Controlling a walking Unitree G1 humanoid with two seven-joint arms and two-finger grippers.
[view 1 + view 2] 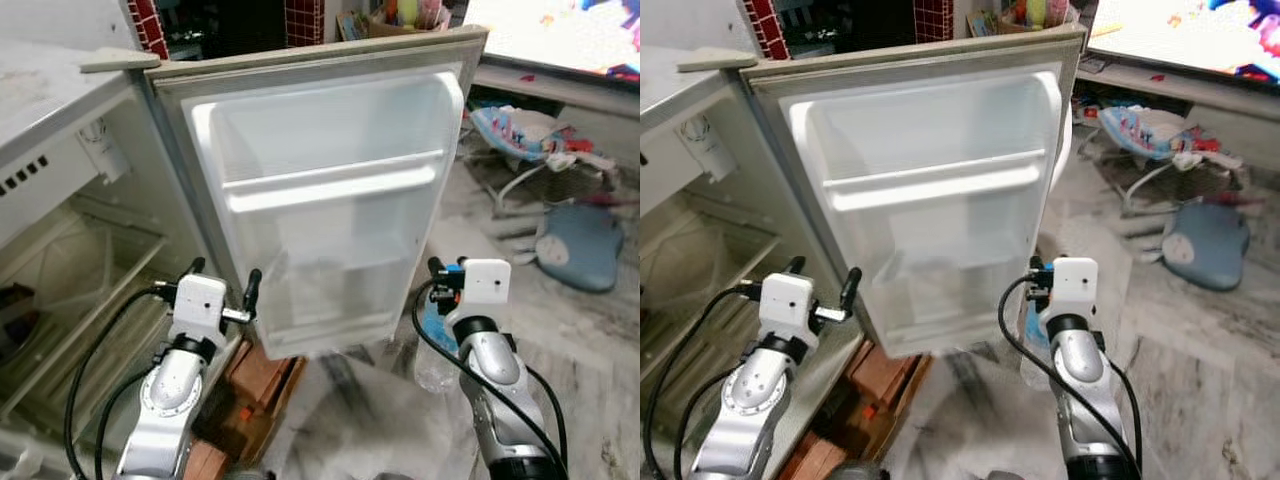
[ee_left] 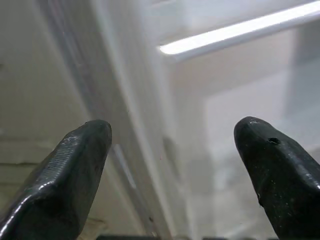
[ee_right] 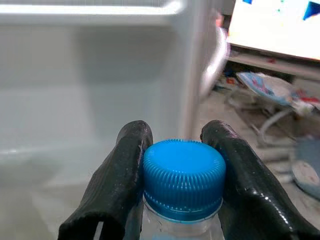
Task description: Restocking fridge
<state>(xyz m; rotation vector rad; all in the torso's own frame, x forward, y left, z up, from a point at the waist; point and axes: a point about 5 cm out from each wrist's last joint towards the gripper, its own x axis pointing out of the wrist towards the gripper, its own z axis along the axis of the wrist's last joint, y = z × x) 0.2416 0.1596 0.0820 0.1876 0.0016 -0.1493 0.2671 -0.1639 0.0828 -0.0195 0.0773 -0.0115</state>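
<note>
Fridge door is swung wide open, its white door shelves bare. The right gripper has its jaws clamped tight on the blue cap of a clear bottle — it's held low, just beside the door's outer edge, above the marble floor. The left gripper sits at the door's hinge side, jaws spread wide apart, holding nothing.

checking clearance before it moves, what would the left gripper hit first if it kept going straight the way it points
Most likely the hinge-side edge of the open fridge door: the left gripper, fingers open, has that edge straight ahead between them. Depth is unclear.
</note>
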